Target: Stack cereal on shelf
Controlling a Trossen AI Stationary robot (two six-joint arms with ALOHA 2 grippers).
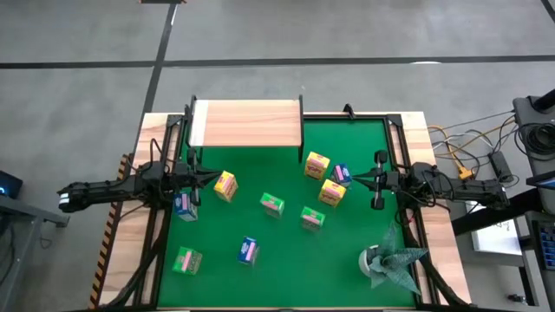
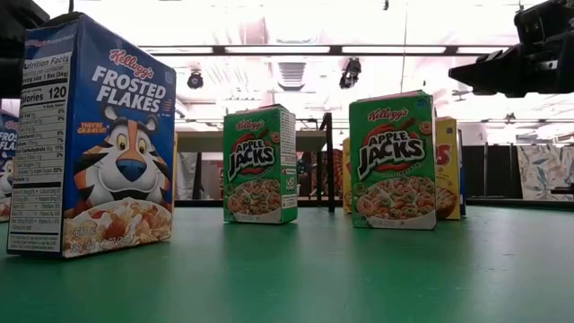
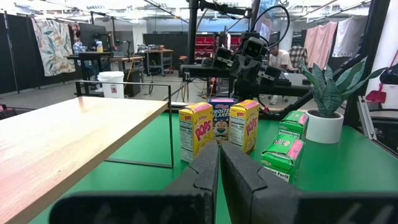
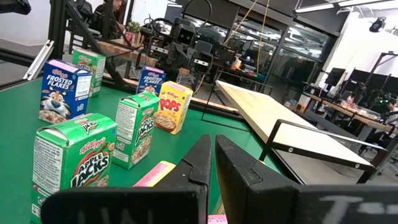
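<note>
Overhead and wrist views at the start of the stacking task. Nine cereal boxes lie scattered on the green mat [image 1: 286, 251]; the shelf [image 1: 247, 123] is bare. My left gripper [image 1: 206, 178] is pinched shut and holds nothing; a yellow box [image 1: 225, 185] stands just beyond its tip, upright, and a blue box [image 1: 184, 205] just beside its wrist. My right gripper [image 1: 357, 179], likewise shut and empty, points at another blue box [image 1: 340, 173] close ahead. I judge the left arm nearer the shelf, which lies to its side.
</note>
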